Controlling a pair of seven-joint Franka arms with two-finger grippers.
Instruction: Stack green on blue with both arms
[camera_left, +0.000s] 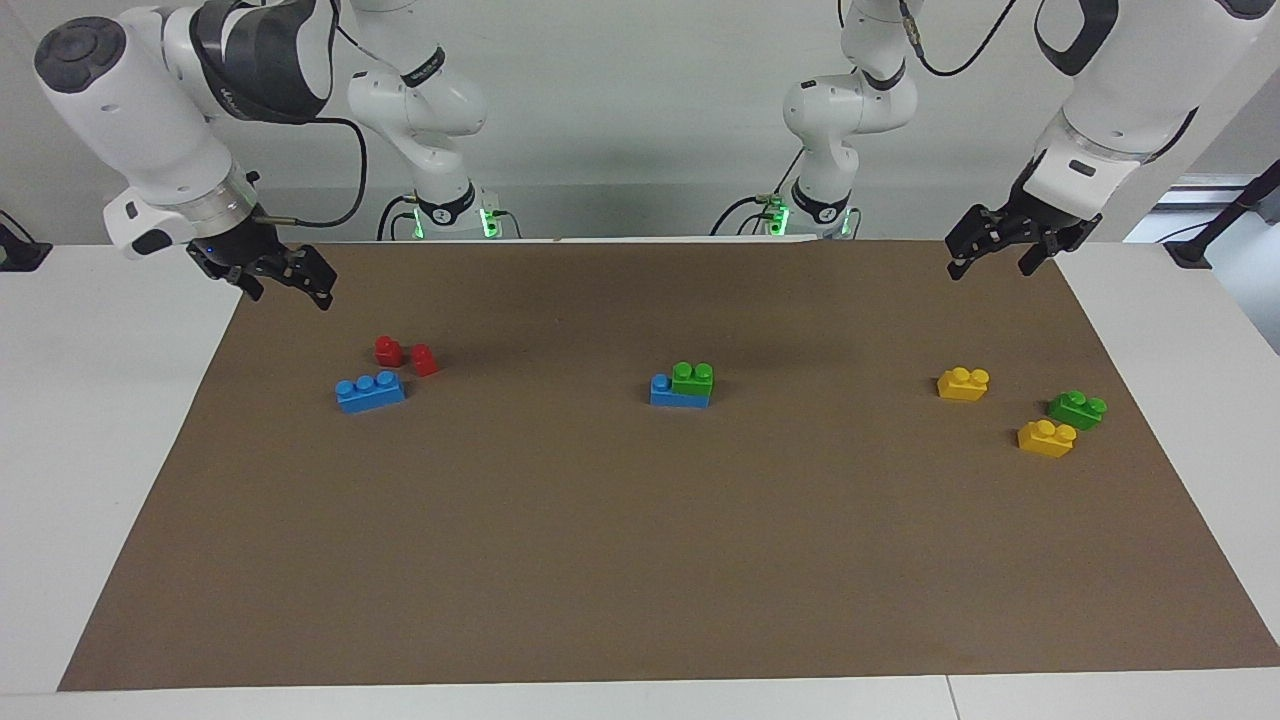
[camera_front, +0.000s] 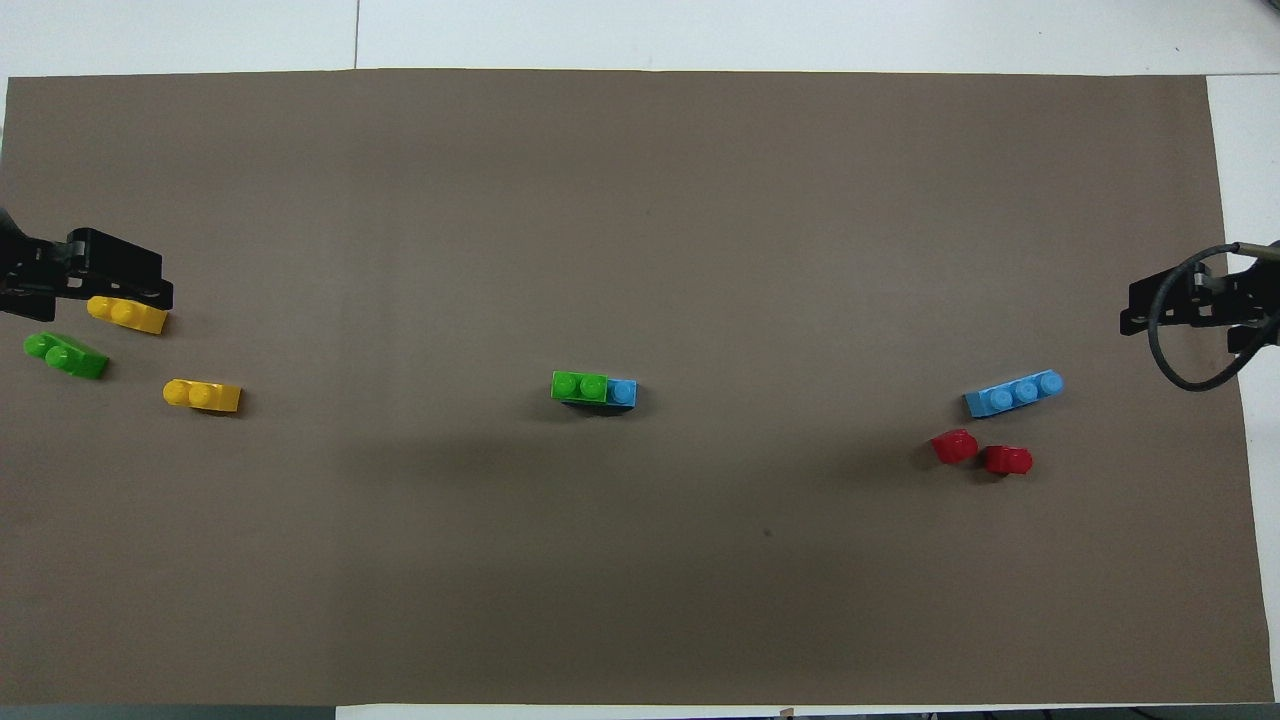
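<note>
A green brick (camera_left: 693, 377) sits on a blue brick (camera_left: 665, 392) at the middle of the brown mat, covering two of its studs; the stack also shows in the overhead view, green (camera_front: 579, 386) on blue (camera_front: 623, 392). A second blue brick (camera_left: 370, 391) lies at the right arm's end. A second green brick (camera_left: 1077, 409) lies at the left arm's end. My right gripper (camera_left: 290, 282) is open and empty, up in the air over the mat's edge at its own end. My left gripper (camera_left: 992, 260) is open and empty, raised over the mat's edge at its end.
Two red one-stud pieces (camera_left: 388, 350) (camera_left: 424, 359) lie beside the second blue brick, nearer to the robots. Two yellow bricks (camera_left: 963, 383) (camera_left: 1046, 437) lie beside the second green brick. The brown mat (camera_left: 640, 560) covers most of the white table.
</note>
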